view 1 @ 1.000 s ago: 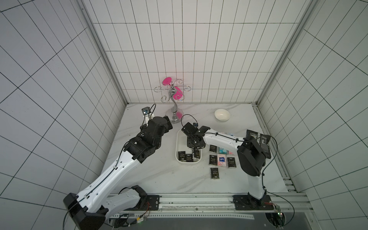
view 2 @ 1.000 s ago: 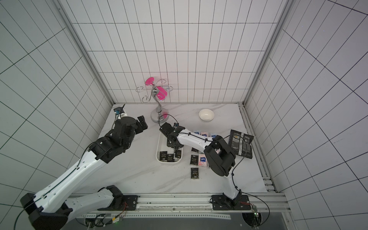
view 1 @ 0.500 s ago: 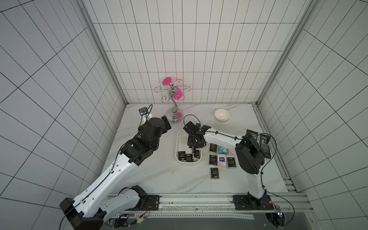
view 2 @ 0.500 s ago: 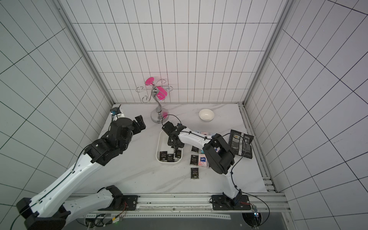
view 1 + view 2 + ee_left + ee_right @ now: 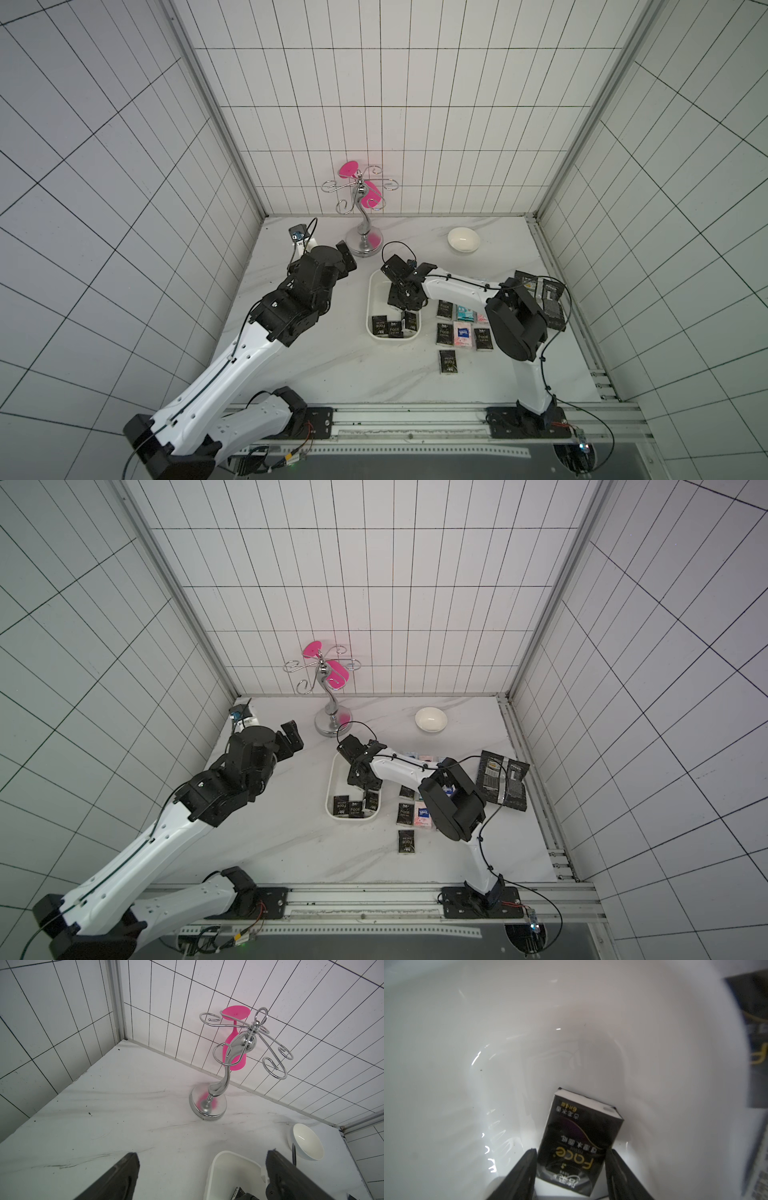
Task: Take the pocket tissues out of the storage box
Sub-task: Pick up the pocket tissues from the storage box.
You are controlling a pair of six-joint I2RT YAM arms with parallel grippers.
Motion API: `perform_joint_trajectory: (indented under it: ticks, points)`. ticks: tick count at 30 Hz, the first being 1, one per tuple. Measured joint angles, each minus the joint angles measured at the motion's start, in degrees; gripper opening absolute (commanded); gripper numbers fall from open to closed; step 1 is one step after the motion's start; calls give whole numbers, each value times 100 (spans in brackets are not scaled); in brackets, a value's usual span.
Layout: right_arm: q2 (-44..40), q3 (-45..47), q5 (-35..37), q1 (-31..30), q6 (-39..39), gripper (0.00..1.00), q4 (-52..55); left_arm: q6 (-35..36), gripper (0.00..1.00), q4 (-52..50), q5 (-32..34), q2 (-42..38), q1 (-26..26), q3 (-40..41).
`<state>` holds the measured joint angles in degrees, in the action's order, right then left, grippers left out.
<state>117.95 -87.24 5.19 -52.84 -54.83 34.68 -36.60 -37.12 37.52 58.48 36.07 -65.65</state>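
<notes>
Okay, in a top view my right gripper (image 5: 405, 307) is down inside the storage box (image 5: 369, 309), with more pocket tissues (image 5: 379, 325) at its near end. Left wrist: left gripper (image 5: 202, 1153) gapes wide, empty. Right wrist: jaws part open around a black pack (image 5: 577, 1136); next, I'd grip it and lift it over the box's side.

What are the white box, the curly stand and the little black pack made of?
The white box looks like smooth, glossy plastic: light glints on its curved walls. The curly stand seems to be polished, chrome-like metal: its base mirrors the pink glass. The little black pack is probably thin printed film around white tissues; white shows at its end.
</notes>
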Motion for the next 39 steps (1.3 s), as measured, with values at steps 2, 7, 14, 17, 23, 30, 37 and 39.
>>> perform_joint_trajectory:
  ticks: [2,7,14,17,23,30,37,39]
  points:
    - [68,-103,4,0,90,56,28,4,98,0,2,-13,0,0]
    - [101,-234,105,-63,326,56,85,2,98,0,15,-24,0,0]
    - [46,-282,393,-195,525,56,179,2,98,0,17,15,0,-2]
    - [-26,-280,428,-197,533,56,181,2,98,2,15,44,0,-2]
    - [-50,-175,361,-55,459,57,96,9,98,-2,15,122,0,-28]
    - [-22,-105,205,111,426,58,7,70,99,-7,15,240,0,-168]
    - [267,-181,9,120,452,59,-125,136,98,-9,28,258,0,-260]
    - [306,-269,-42,120,470,59,-136,151,98,-13,42,260,-2,-262]
